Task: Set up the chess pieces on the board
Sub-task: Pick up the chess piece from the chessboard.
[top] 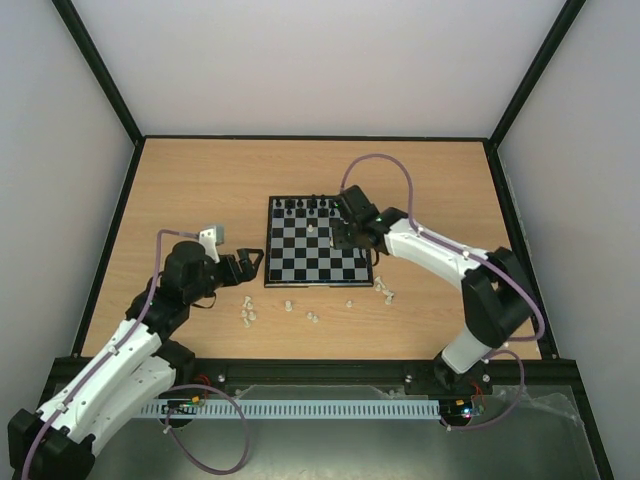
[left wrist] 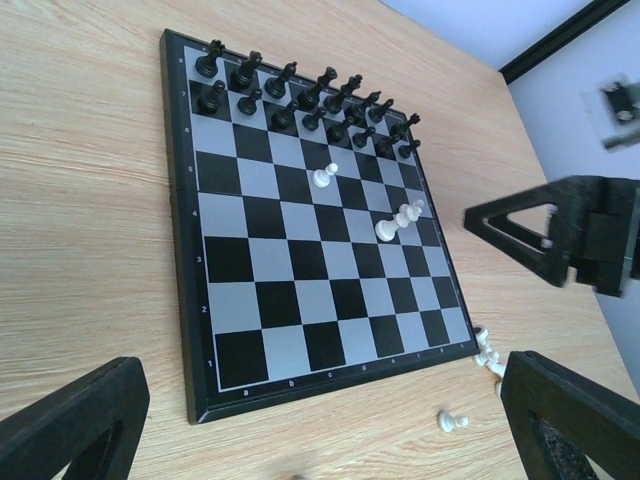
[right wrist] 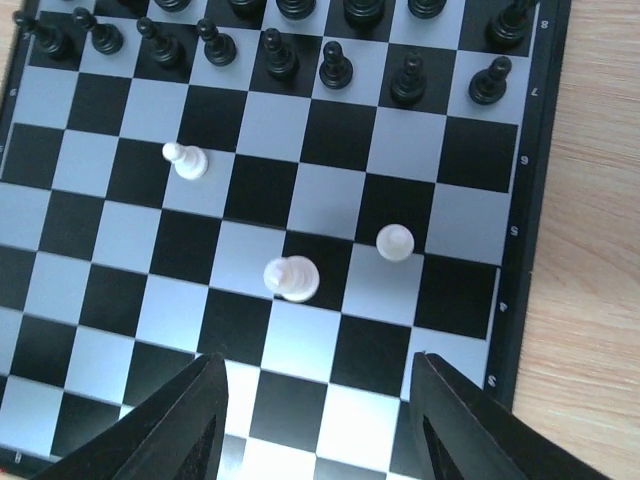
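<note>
**Entry: chess set-up, part done.**

- **Chess pieces [top: 313, 317]:** nearest; loose and scattered on the bench [top: 180, 180], at 6 o'clock of the board [top: 300, 262] and just off its frame.
- **Left tool [top: 245, 268]:** released and empty, held at the board's 9 o'clock edge.
- **Right tool [right wrist: 318, 380]:** jaws apart with nothing between them, poised over the middle ranks toward 3 o'clock.
- **Tall cream piece [right wrist: 292, 278]:** just ahead of those jaws, on a middle square; judged the likely pick.
- **Round-headed piece [right wrist: 395, 242]:** close beside it at 2 o'clock.
- **Handling:** the jaws are best centred on one stem, lowered straight and closed gently, so that the neighbour is not toppled.
- **Room:** the two near ranks are seen bare and open for placing. The frame at 3 o'clock lies near the right finger.
- **Black figures [right wrist: 335, 65]:** farthest, at 12 o'clock; two ranks are filled and are to be kept clear of.
</note>
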Controlling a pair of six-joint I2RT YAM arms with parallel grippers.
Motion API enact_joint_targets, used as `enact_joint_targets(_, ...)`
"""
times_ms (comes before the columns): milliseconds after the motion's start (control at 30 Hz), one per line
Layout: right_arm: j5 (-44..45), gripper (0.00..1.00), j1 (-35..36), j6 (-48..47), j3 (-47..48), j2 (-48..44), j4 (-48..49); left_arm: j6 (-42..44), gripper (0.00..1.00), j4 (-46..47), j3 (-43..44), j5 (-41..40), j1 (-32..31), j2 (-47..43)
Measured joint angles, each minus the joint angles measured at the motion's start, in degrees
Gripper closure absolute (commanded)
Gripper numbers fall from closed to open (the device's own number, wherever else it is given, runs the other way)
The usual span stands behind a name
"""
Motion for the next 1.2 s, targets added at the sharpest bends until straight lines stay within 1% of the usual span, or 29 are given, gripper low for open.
enact_joint_targets(167, 2.05, 0.55, 0.68, -0.44, 4.24, 5.81, -0.33, -0.07, 0.01, 0.0, 0.0, -0.04, -0.07, -1.4)
enact_joint_targets(533, 2.12, 0.65, 0.76, -1.88, 10.54, 13.14, -1.18, -0.68, 0.01, 0.2, -0.59, -0.74, -0.07, -2.58)
enact_joint_targets(800, 2.38, 0.68, 0.76, -2.16, 11.72, 15.63, -1.95, -1.11, 0.0, 0.2, -0.68, -1.36, -0.11, -2.78)
enact_joint_targets(933, 2.69, 0.72, 0.76, -2.25, 11.8, 16.7, -2.6, -1.42, 0.01, 0.26, -1.16, -1.49, -0.11, -2.93)
enact_joint_targets(1033, 2.73, 0.76, 0.76, -2.27, 12.35, 17.81, -3.02, -1.53, 0.0, 0.26, -1.31, -1.53, -0.11, -3.04)
enact_joint_targets(1100, 2.67, 0.81, 0.76, -2.29, 12.41, 18.23, -3.04, -1.55, 0.01, 0.26, -1.31, -1.53, -0.11, -3.13)
enact_joint_targets(1200, 2.56, 0.86, 0.76, -2.21, 12.41, 18.34, -3.26, -1.55, 0.01, 0.26, -1.33, -1.55, -0.11, -3.34)
